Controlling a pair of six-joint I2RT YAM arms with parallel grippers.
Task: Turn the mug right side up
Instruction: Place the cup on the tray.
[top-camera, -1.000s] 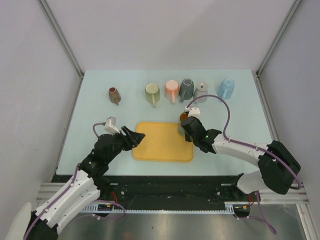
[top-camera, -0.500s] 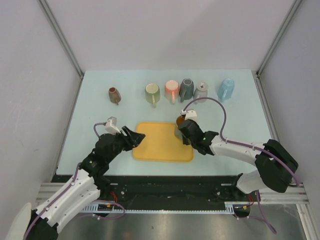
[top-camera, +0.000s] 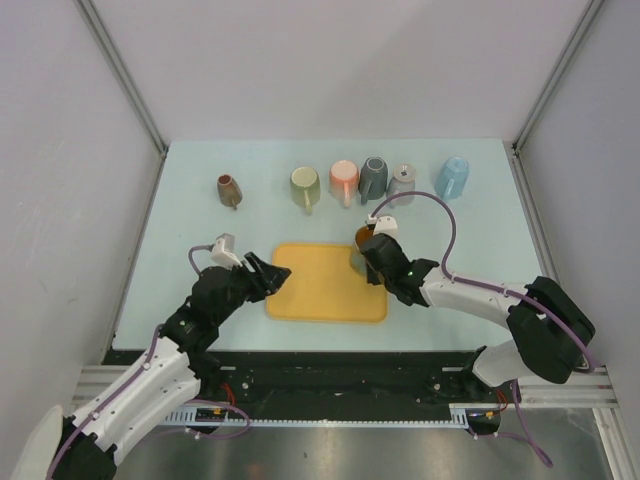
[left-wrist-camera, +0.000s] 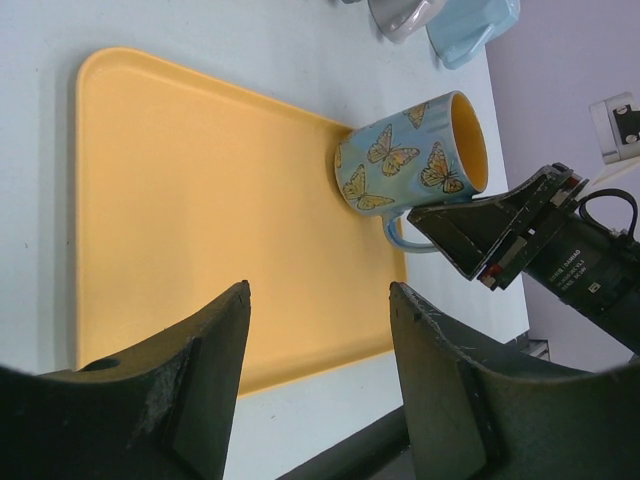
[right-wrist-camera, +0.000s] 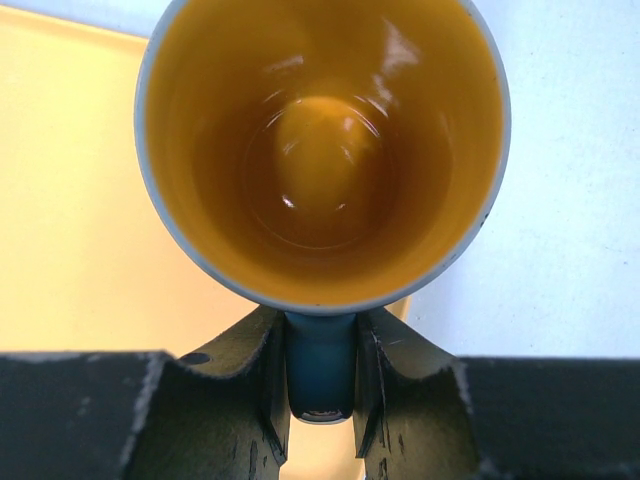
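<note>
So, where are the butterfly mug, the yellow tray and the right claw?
butterfly mug (left-wrist-camera: 400, 160), left wrist view, on its painted side.
yellow tray (left-wrist-camera: 200, 200), left wrist view, on its bare floor.
right claw (right-wrist-camera: 320, 345), right wrist view, between its fingertips.

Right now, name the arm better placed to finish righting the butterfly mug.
Right: the right gripper is shut on the handle of the mug at the tray's corner. The left gripper hangs open, apart from the mug.

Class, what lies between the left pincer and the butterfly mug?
Only a bare stretch of the yellow tray; nothing stands on it between the open left pincer and the butterfly mug. The left wrist view shows this best.
</note>
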